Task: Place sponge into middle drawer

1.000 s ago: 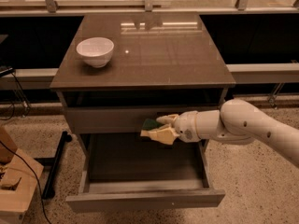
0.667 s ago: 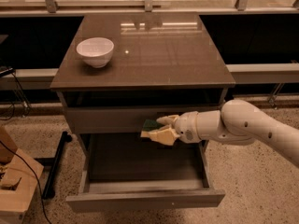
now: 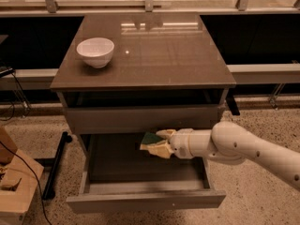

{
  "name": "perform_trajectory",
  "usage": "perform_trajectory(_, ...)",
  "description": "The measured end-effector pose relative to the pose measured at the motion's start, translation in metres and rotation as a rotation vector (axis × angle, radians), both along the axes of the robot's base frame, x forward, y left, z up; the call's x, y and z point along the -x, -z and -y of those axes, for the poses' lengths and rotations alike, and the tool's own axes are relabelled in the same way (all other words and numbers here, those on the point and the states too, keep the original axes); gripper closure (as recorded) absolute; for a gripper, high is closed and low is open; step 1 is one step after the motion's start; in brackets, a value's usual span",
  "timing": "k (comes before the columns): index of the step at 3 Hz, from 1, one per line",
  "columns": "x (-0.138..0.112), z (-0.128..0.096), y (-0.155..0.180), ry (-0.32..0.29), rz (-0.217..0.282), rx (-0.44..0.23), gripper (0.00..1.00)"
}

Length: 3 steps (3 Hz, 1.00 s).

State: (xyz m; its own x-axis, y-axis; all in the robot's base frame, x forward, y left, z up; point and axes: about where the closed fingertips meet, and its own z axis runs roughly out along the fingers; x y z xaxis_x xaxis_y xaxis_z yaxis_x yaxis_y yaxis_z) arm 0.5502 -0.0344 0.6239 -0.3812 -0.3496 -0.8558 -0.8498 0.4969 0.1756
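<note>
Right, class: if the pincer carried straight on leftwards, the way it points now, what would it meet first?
Probably the left wall of the open middle drawer, though height is hard to judge and it might pass just above. The pincer, shut on the sponge, hangs over that drawer.

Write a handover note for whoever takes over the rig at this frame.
Tool: shut on the sponge, held above the open middle drawer, toward its back, just below the top drawer.
Done: middle drawer is pulled out; sponge is grasped and over it.
Left: lower, release the sponge inside, withdraw the arm.
Other: white bowl sits on the cabinet top, not part of the job.
</note>
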Motion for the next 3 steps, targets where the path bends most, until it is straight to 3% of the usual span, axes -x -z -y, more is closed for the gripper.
perform_trajectory(2, 0.009, 0.006, 0.087, 0.081, -0.073, 0.017, 1.0)
perform_trajectory(3, 0.005, 0.004, 0.124, 0.121, -0.12, 0.02, 0.84)
